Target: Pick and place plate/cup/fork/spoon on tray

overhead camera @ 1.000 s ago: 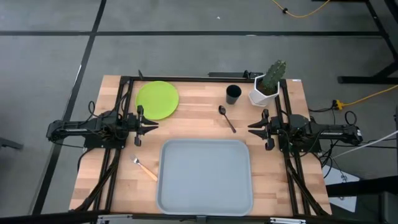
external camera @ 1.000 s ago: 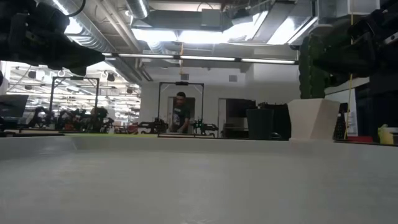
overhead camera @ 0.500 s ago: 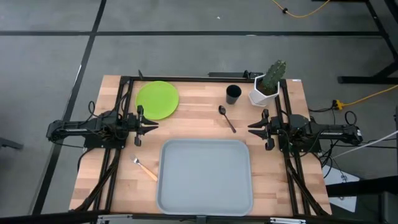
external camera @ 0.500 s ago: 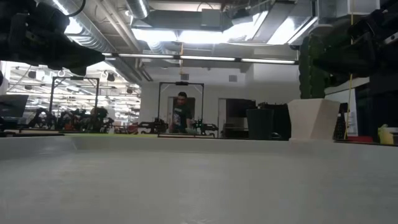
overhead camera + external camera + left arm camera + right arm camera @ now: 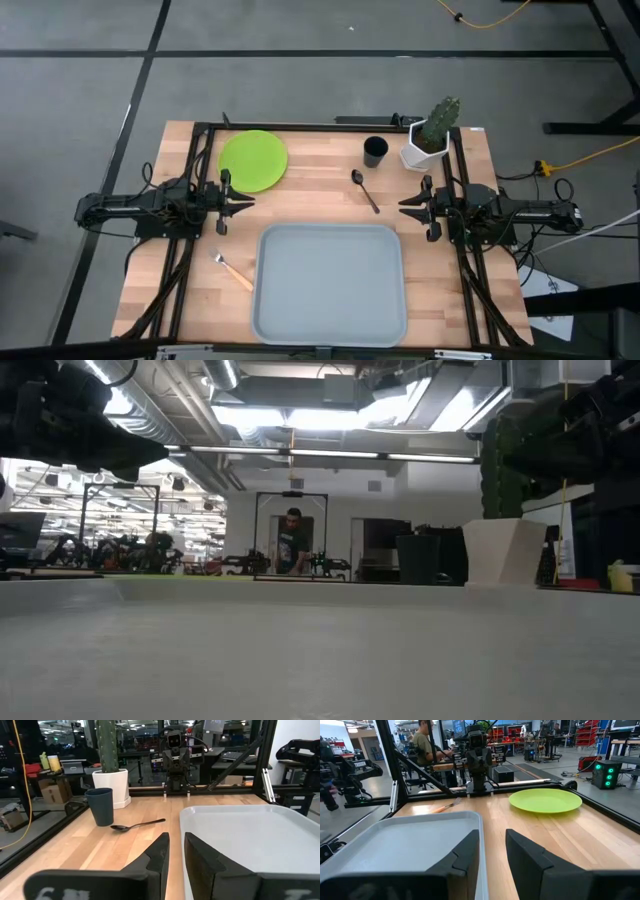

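The lime-green plate (image 5: 253,160) lies flat at the table's far left. The black cup (image 5: 375,151) stands upright at the far middle, and the dark spoon (image 5: 364,189) lies on the wood just near of it. The orange-handled fork (image 5: 232,270) lies left of the grey-blue tray (image 5: 330,283), which sits at the near middle. My left gripper (image 5: 247,203) hovers left of the tray with its fingers close together and empty (image 5: 176,836). My right gripper (image 5: 403,205) hovers right of the spoon, open and empty (image 5: 492,832).
A white pot with a green cactus (image 5: 432,135) stands at the far right, beside the cup. Black frame rails run along the table's left, right and far sides. A person (image 5: 425,745) sits at a bench beyond the table's left side.
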